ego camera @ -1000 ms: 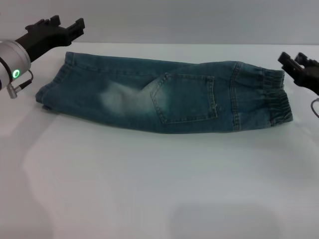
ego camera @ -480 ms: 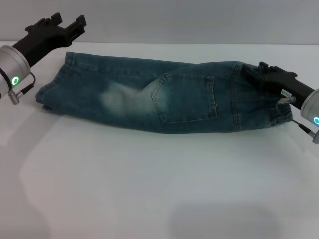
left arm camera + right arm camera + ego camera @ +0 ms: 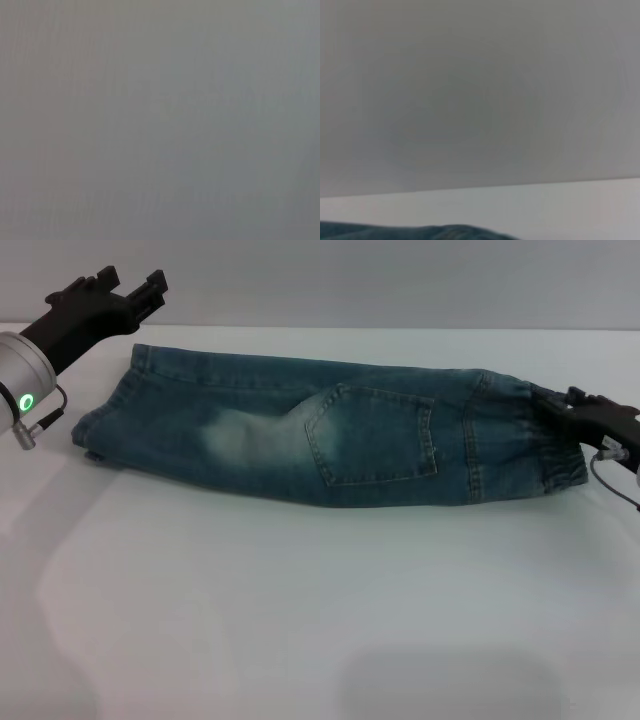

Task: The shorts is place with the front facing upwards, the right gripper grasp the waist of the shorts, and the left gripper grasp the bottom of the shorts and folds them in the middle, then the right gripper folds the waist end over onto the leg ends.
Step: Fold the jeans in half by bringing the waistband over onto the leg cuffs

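Lying folded lengthwise on the white table (image 3: 300, 620), the denim shorts (image 3: 330, 435) have the right gripper (image 3: 560, 405) touching their waistband, grip unclear, left gripper (image 3: 150, 290) hovering open-fingered near the leg ends.

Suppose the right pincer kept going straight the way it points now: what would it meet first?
Most likely the elastic waistband of the denim shorts: the right pincer points leftward at it from the table's right edge, though its height above the cloth is unclear.
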Motion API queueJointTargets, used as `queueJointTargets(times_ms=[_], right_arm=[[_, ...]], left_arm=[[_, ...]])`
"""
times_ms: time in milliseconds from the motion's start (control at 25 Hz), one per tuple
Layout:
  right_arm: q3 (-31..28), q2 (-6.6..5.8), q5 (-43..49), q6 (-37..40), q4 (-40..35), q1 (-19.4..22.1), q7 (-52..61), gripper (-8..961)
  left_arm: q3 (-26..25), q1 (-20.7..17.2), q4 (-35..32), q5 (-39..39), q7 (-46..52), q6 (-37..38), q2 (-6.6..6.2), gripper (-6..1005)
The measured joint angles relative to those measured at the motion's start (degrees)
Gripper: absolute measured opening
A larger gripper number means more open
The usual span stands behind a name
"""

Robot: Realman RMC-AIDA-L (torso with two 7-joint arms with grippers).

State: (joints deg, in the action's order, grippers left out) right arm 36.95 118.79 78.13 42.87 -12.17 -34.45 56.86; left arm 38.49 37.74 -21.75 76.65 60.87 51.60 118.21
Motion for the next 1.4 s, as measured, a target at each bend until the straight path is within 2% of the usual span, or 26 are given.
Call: queueJointTargets(times_ms=[160, 400, 520, 640, 720, 920, 1120, 1240, 1400], right_arm=[[-0.5, 0.01, -0.4, 0.6, -2.7, 1.7, 1.2, 519], [0.3, -0.17, -0.3, 7.6, -9.7, 6.6, 9.8, 514], [2.5, -0.74, 5.4, 11.2, -15.3, 8.6, 20.0, 512], [3.4, -2.00, 16.3, 16.6, -22.2, 9.5, 33.1, 510], [3.1, -3.46, 25.1, 22.0, -28.0, 9.5, 42.9, 508], [2.7, -7.20, 42.4, 33.4, -38.2, 6.7, 60.1, 504], [2.5, -9.86, 59.6, 38.8, -40.3, 0.1, 67.1, 500], [2.6, -10.41, 67.1, 38.6, -38.5, -3.4, 68.7, 498], [2.9, -10.31, 70.1, 38.2, -36.6, -6.0, 69.0, 495]], left_arm=[[-0.1, -0.1, 0.0, 0.0, 0.0, -0.3, -0.06, 707], [-0.2, -0.7, 0.0, -0.3, 0.0, -0.2, -0.08, 706], [-0.2, -1.1, 0.0, -1.0, -0.1, -0.2, -0.09, 706], [-0.2, -1.3, 0.0, -1.5, -0.5, -0.2, -0.09, 706], [-0.2, -1.3, -0.1, -1.5, -0.6, -0.1, -0.09, 705], [-0.2, -1.4, -0.2, -1.6, -0.7, 0.0, -0.08, 706], [-0.2, -1.4, 0.0, -2.1, -0.7, 0.1, -0.08, 707], [-0.2, -1.7, 0.1, -2.9, -0.7, 1.0, -0.07, 707], [-0.1, -2.5, 0.2, -3.8, -0.7, 2.1, 0.04, 707]])
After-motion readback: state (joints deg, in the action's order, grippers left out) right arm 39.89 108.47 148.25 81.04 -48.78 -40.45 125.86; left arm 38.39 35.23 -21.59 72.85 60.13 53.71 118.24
